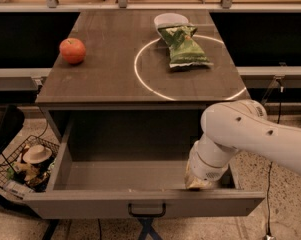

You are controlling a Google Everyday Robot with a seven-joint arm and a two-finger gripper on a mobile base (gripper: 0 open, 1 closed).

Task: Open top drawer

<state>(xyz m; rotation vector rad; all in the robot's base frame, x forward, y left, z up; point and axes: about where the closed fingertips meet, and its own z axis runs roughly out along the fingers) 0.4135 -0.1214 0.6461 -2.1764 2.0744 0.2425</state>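
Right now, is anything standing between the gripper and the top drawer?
Nothing visible does. The gripper is down inside the open top drawer, at its front wall, right of the black handle.

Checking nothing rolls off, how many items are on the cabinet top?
3: apple at left, chip bag and white bowl back right. The gripper sits inside the open top drawer, front right.

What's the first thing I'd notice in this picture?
Probably the big white robot arm on the right, with its gripper down inside the wide-open top drawer, at its front right corner. Then the red apple on the left of the cabinet top and the green snack bag at its back right.
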